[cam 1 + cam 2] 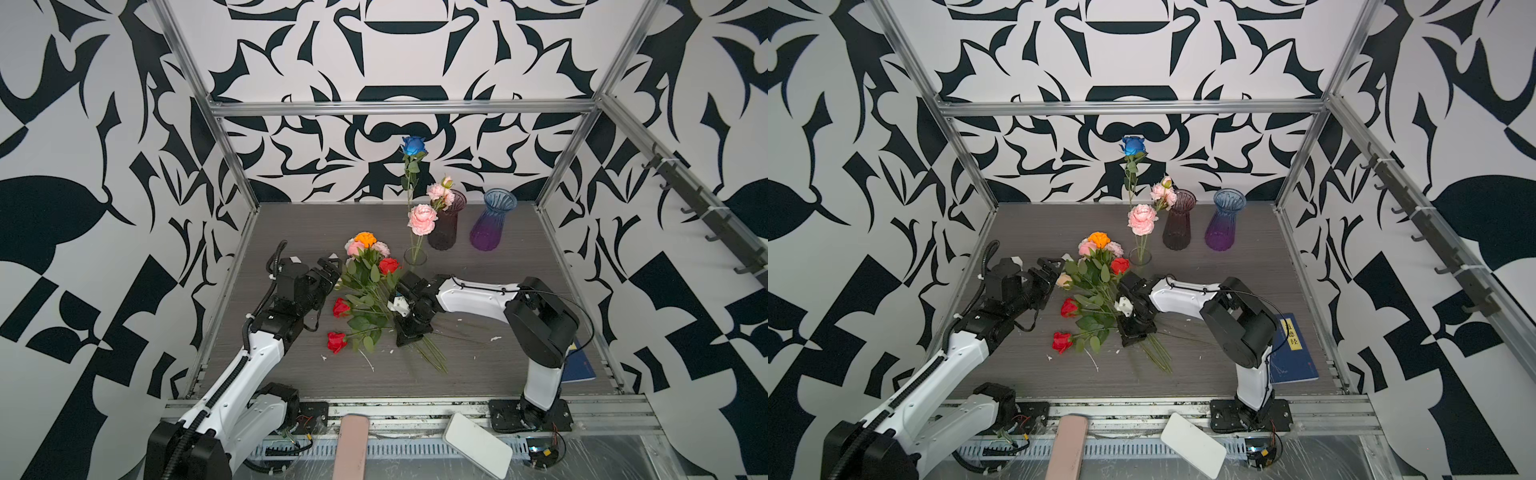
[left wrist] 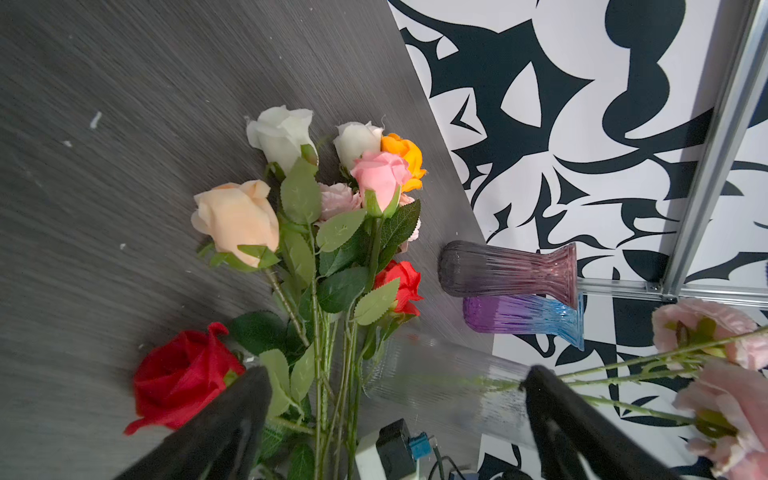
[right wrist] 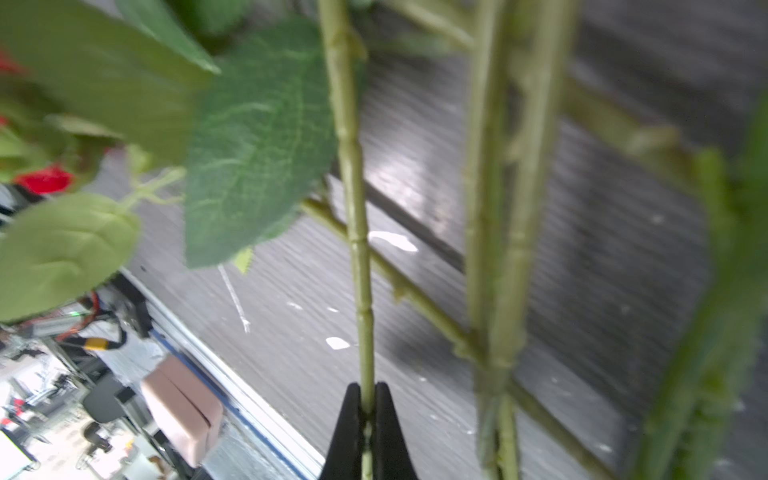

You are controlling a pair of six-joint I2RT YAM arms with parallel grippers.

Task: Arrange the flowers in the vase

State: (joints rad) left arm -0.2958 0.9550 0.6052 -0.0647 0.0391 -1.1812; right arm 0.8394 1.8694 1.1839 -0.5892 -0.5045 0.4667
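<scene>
Flower stem (image 3: 360,270) shows clamped only from right wrist.

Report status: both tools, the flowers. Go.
Left tool open, empty, beside the bunch. Right tool shut on one stem in that bunch. Clear vase holds blue rose and pink bloom. Neighbouring stems crowd the gripped one.

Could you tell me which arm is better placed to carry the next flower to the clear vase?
The right arm: the right gripper is shut on a stem, while the left gripper stands open and empty beside the flower heads.
</scene>
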